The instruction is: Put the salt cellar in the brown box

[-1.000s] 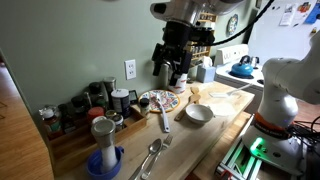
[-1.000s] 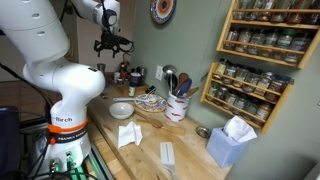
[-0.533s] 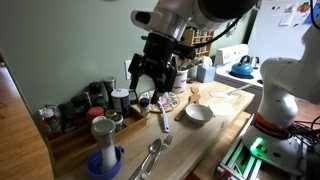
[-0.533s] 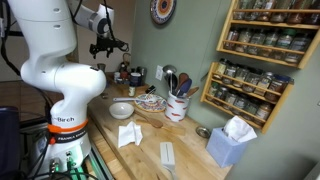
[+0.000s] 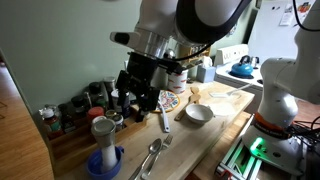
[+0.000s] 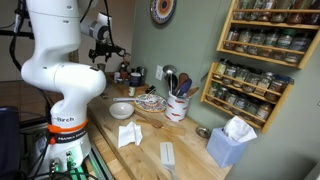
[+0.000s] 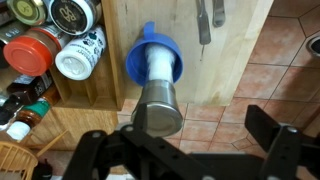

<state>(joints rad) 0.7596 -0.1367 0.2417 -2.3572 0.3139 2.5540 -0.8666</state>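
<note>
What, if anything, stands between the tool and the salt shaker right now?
Nothing visible does. In the wrist view the salt shaker stands upright in its blue holder, just ahead of the open tool, with no object in the gap. The jars sit off to one side, out of the line.

I was working in a home kitchen: a wooden counter (image 5: 222, 122) along a green wall, a wall-mounted spice rack (image 6: 262, 55) filled with jars, a crock of cooking utensils (image 6: 179, 104), a white bowl (image 5: 198, 113), metal spoons (image 5: 152, 157) and a wall socket (image 5: 130, 68).
</note>
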